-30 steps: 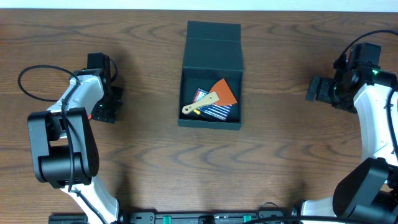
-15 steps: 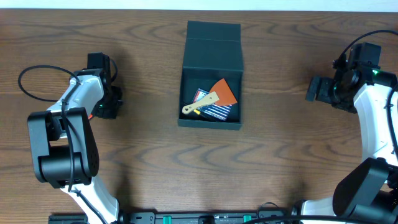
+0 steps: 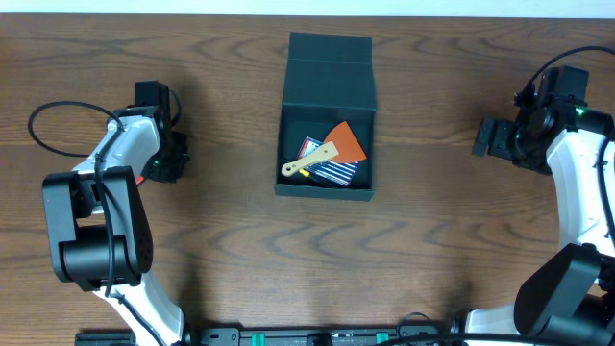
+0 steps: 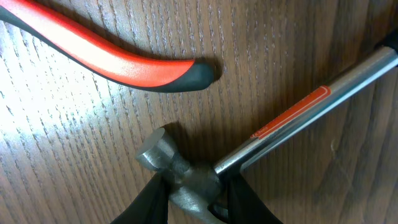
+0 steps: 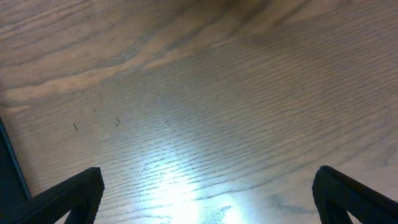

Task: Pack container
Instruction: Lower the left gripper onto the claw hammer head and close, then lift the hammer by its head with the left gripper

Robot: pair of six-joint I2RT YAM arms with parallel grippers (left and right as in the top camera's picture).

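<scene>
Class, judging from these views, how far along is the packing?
Done: the box lies open with a wooden scraper and other items inside. In hand: the left hand clamps a hammer by its head. Left: carrying it to the box; the right hand hangs open, empty.

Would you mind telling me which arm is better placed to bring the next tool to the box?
Left. The left pincer appears closed on the hammer at its head, with an orange-handled tool close by; the right pincer is open over the table, holding nothing.
</scene>
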